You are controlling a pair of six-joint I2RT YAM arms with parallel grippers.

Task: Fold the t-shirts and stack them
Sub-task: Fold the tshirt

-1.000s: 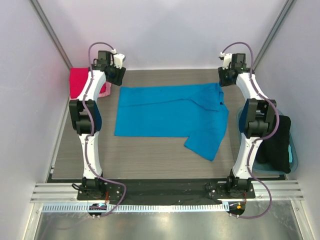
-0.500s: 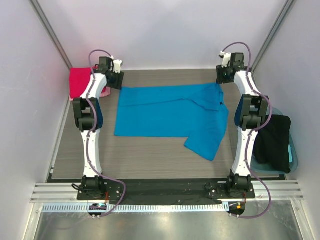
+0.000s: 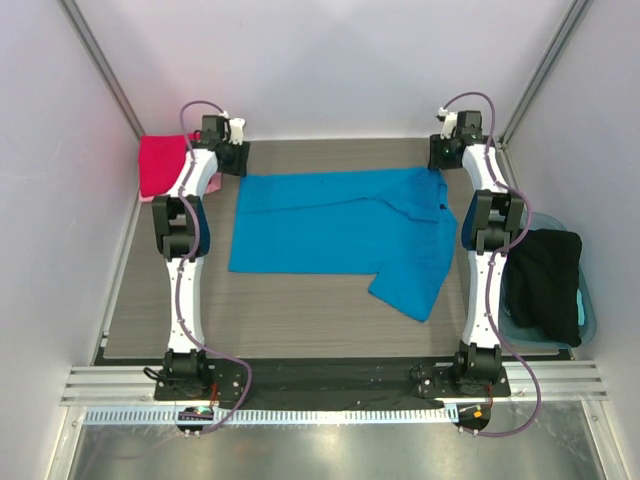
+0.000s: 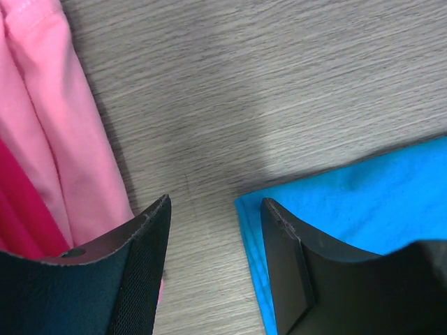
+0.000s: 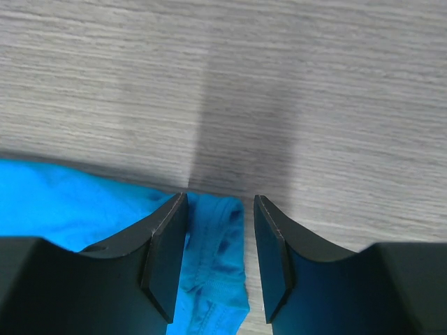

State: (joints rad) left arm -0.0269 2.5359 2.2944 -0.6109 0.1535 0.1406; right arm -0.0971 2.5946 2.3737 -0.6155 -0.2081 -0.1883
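Shirt in work: your bright blue t-shirt point(image 3: 330, 230) lay spread flat across the middle of the table point(image 3: 300, 315), with one flap angled toward the near edge on the right.
Left side: you had the left gripper point(image 4: 213, 202) low over the shirt's far left corner, its fingers apart and clamped on nothing. The blue edge reached just into the gap, with bare wood filling the rest.
Right side: your right gripper point(image 5: 218, 202) sat low over the far right corner, fingers likewise apart. A stitched blue hem lay in the gap between them. You could not tell whether the tips touched the cloth.
Stack: the red t-shirt point(image 3: 158, 165) rested at the table's far left edge, against the wall. The pink t-shirt point(image 4: 49, 125) touched it and lay just beside your left gripper's outer finger.
Off the table: a blue tub point(image 3: 592, 300) stood at the right side with a black cloth point(image 3: 548, 285) in it.
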